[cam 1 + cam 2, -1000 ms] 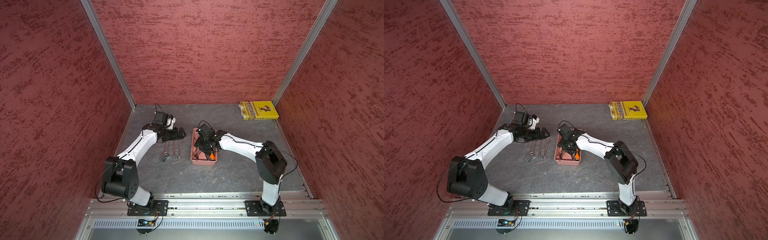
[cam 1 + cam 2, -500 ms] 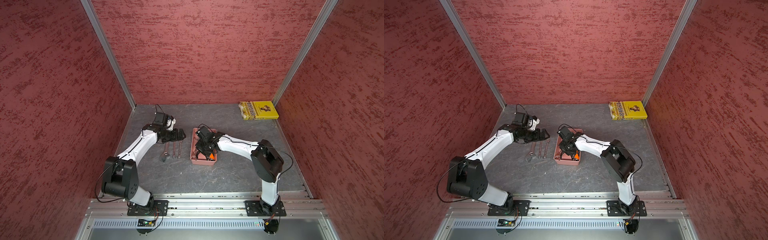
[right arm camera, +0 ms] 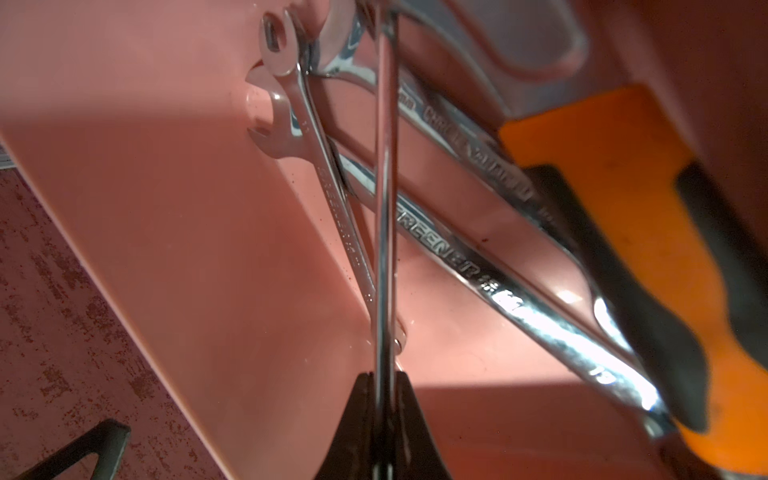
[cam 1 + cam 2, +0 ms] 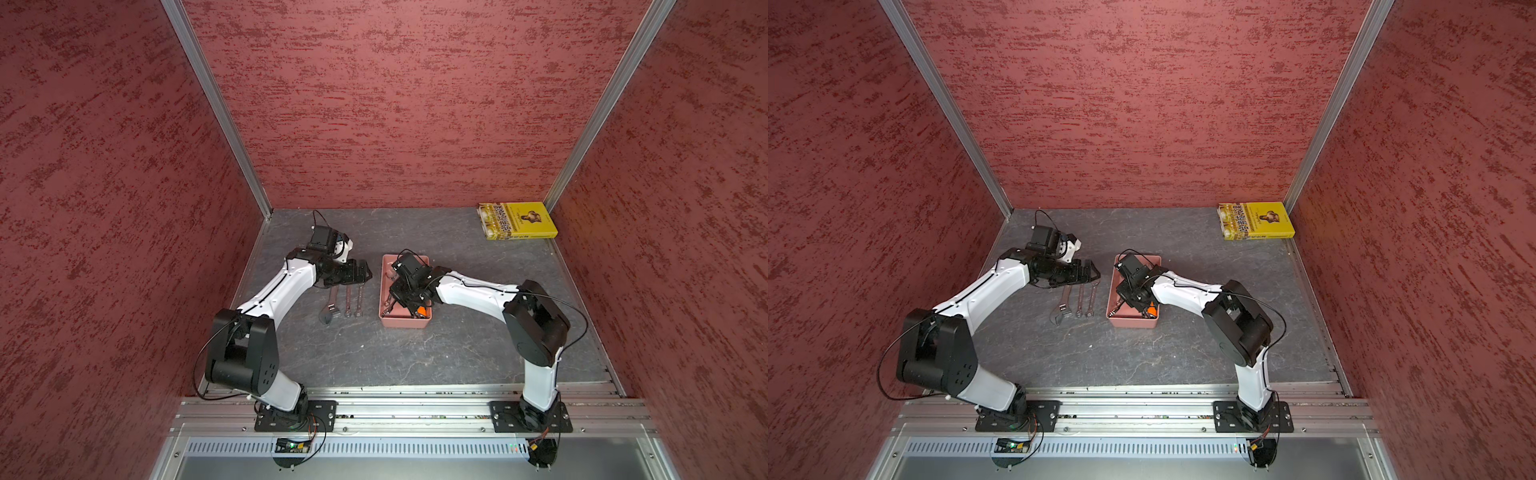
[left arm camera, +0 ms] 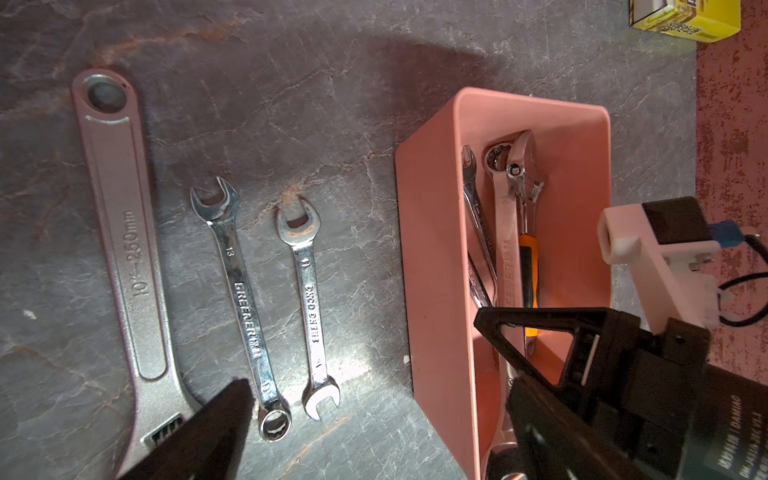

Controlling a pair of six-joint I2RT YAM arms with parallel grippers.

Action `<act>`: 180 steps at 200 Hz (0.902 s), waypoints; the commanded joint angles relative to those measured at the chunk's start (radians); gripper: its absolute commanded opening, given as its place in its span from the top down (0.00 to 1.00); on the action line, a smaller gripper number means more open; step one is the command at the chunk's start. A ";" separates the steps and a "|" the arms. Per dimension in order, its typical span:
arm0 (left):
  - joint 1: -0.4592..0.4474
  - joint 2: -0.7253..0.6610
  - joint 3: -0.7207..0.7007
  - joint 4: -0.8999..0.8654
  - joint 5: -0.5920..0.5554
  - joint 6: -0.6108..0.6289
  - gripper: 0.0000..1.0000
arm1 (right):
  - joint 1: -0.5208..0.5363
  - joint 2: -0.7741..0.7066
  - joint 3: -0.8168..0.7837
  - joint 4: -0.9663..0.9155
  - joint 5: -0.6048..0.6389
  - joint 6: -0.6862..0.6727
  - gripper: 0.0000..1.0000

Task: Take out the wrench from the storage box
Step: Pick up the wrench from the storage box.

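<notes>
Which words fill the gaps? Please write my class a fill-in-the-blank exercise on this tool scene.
____ wrenches lie on the table beside the storage box.
The right gripper is ____ on a thin wrench inside the box.
The left gripper stands ____, holding nothing.
The book in the far corner is ____.
Missing words: three; shut; open; yellow.

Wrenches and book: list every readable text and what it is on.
"250mm": adjustable wrench.
"GREENER", "13": combination wrench on the table.
"GREENER": boxed wrench, lying in the box.
Open-end wrench: stamp too unclear to read.
Held wrench in the right claw: edge-on, nothing readable.
Book: cover print too small to read.
</notes>
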 commanded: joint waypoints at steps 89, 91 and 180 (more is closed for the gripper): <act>-0.011 0.051 0.072 0.001 0.009 0.023 0.00 | 0.006 -0.171 0.012 -0.057 0.018 0.008 1.00; -0.011 0.051 0.072 0.001 0.010 0.023 0.00 | 0.007 -0.174 0.012 -0.058 0.018 0.007 1.00; -0.010 0.060 0.083 0.011 0.011 0.019 0.00 | 0.010 -0.234 0.075 -0.129 0.007 -0.070 1.00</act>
